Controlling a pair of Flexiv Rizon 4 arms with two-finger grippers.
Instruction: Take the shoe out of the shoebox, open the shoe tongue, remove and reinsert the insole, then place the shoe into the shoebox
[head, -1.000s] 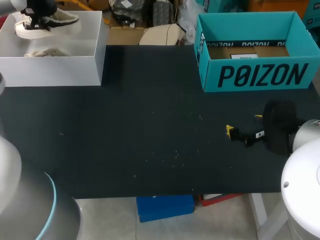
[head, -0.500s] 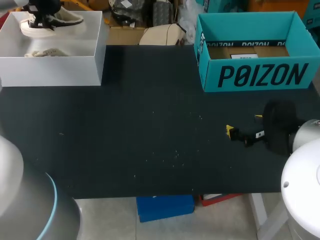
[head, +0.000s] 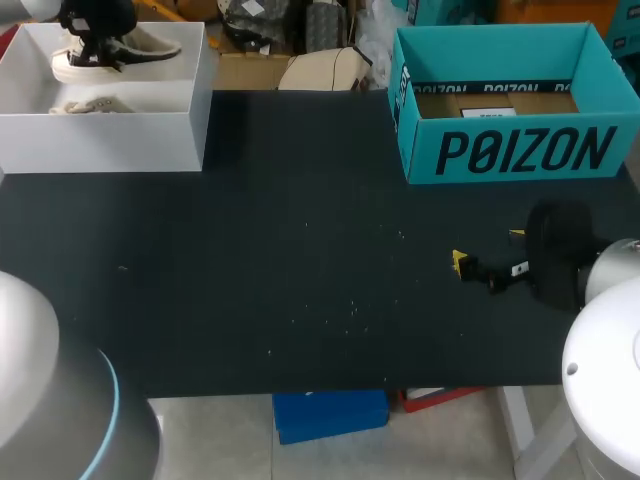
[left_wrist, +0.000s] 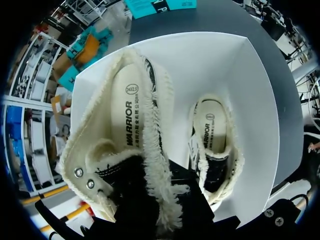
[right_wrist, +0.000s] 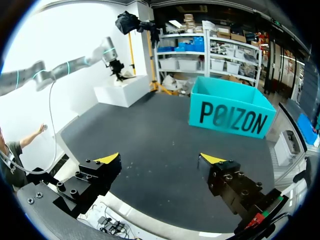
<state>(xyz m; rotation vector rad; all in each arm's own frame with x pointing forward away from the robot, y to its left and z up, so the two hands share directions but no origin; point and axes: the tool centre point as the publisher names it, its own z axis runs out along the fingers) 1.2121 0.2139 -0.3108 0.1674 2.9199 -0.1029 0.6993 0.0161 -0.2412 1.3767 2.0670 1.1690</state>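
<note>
Bright light washed the left gripper's (head: 95, 45) shoe (left_wrist: 130, 125) and the white shoebox (left_wrist: 250, 85) beneath; the table (right_wrist: 150, 130) under the right gripper (right_wrist: 159, 157) looked dim.

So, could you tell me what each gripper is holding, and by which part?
The left gripper holds the shoe by the black laced part at its opening, over the white shoebox. The right gripper is open, empty.

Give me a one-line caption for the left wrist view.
Left gripper holding a cream fleece-lined shoe over the open white cardboard shoebox, a matching second shoe lying inside.
</note>
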